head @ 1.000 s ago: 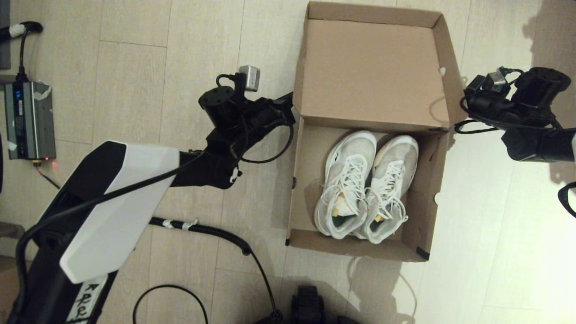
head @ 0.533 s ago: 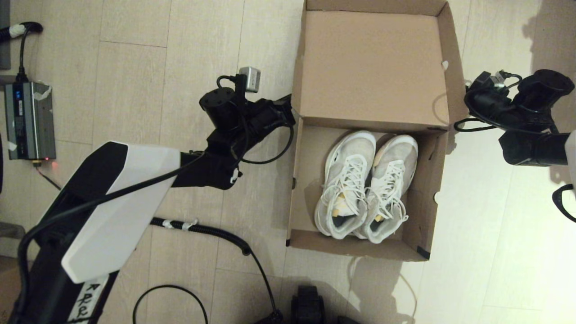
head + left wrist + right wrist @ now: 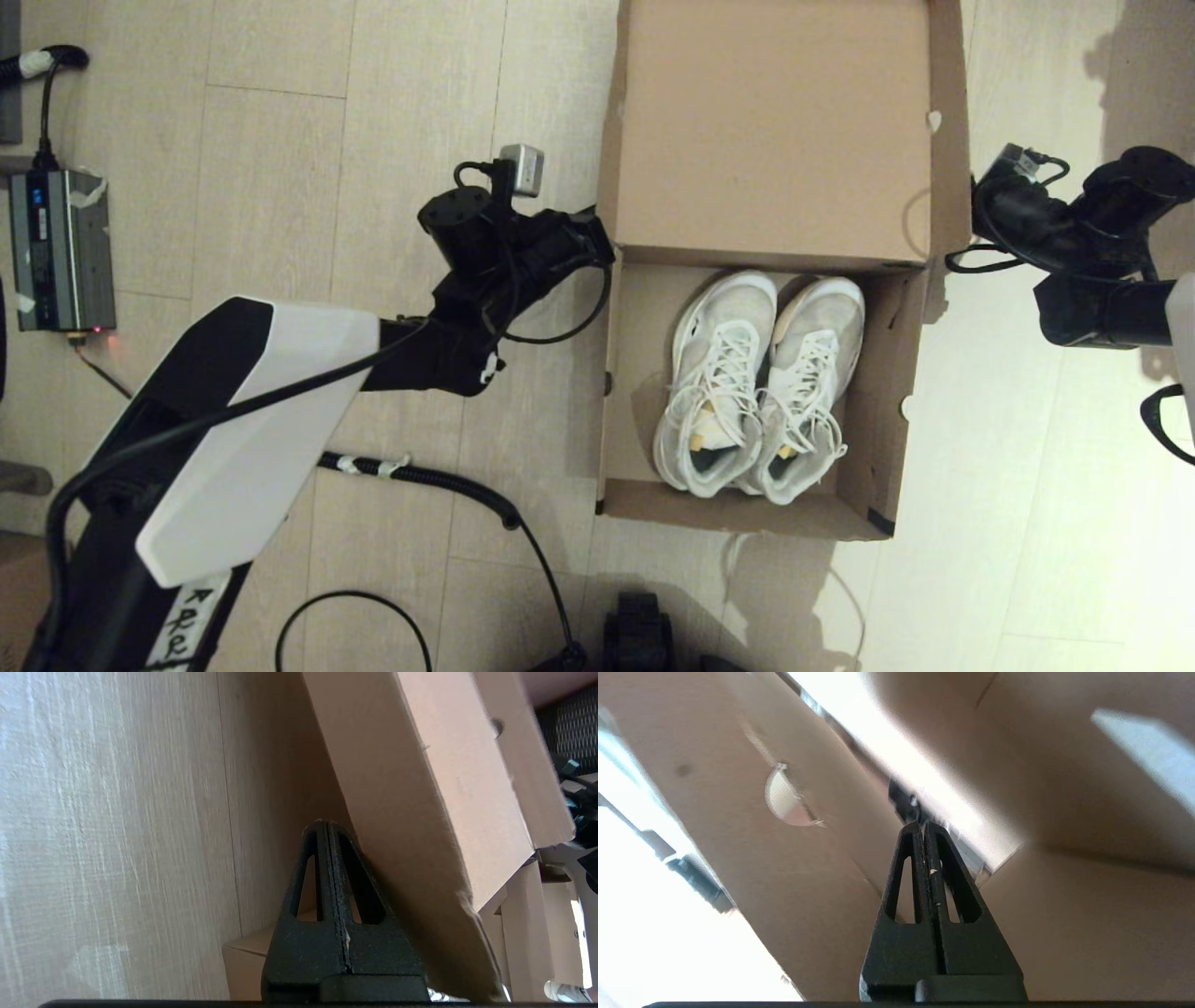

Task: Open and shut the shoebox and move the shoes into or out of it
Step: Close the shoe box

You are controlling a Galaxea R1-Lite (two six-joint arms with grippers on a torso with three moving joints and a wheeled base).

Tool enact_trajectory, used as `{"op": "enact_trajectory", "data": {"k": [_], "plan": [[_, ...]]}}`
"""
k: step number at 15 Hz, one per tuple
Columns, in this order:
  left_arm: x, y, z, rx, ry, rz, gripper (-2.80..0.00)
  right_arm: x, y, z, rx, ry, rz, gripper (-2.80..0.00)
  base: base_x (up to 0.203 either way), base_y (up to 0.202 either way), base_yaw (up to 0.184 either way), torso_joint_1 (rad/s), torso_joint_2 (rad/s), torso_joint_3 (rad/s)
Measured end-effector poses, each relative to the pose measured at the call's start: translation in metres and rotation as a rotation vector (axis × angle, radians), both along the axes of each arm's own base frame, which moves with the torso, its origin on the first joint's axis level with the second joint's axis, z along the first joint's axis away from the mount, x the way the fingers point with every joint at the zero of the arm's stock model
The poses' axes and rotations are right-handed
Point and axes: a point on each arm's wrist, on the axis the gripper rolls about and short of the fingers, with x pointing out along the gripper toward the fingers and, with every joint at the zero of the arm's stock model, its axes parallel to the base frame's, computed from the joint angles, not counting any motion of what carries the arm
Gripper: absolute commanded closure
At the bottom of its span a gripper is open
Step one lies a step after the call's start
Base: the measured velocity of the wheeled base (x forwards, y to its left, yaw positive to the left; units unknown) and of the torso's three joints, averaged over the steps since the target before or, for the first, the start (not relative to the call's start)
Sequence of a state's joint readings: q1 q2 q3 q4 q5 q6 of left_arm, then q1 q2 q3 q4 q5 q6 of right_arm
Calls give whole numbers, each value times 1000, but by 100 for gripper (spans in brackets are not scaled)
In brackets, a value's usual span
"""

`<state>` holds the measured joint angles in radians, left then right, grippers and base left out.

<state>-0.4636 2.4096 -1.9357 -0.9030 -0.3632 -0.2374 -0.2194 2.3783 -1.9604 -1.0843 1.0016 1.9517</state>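
Note:
The brown shoebox [image 3: 618, 392] stands open on the floor, its hinged lid [image 3: 775, 131] raised at the far side. Both white sneakers [image 3: 719, 373] [image 3: 812, 369] lie side by side inside, toes toward the lid. My left gripper [image 3: 600, 245] is shut and empty, pressed against the lid's left edge near the hinge; the left wrist view shows its fingertips [image 3: 325, 825] under the slanting lid [image 3: 420, 765]. My right gripper [image 3: 977, 201], also shut and empty, sits under the lid's right flap [image 3: 808, 872], tips [image 3: 923, 827] near the flap's edge.
A grey power unit [image 3: 61, 247] with cables lies at the far left of the wooden floor. A black corrugated hose [image 3: 420, 476] and a cable loop [image 3: 355, 607] run in front of the box's left side. Black tape [image 3: 878, 521] marks the box's near right corner.
The lid has swung up toward me; its far edge has left the picture. Both grippers have shifted slightly with it, the right one drawing a little away from the box. The shoes have not moved.

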Motion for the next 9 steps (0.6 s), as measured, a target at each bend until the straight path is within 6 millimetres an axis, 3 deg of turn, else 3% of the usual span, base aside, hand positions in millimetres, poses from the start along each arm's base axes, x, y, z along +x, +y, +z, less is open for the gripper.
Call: {"op": "enact_trajectory", "data": {"k": [9], "plan": [[3, -2, -7, 5, 8, -3, 0, -7, 7, 1, -28, 30, 191, 0, 0, 0, 0, 0, 0, 0]]}}
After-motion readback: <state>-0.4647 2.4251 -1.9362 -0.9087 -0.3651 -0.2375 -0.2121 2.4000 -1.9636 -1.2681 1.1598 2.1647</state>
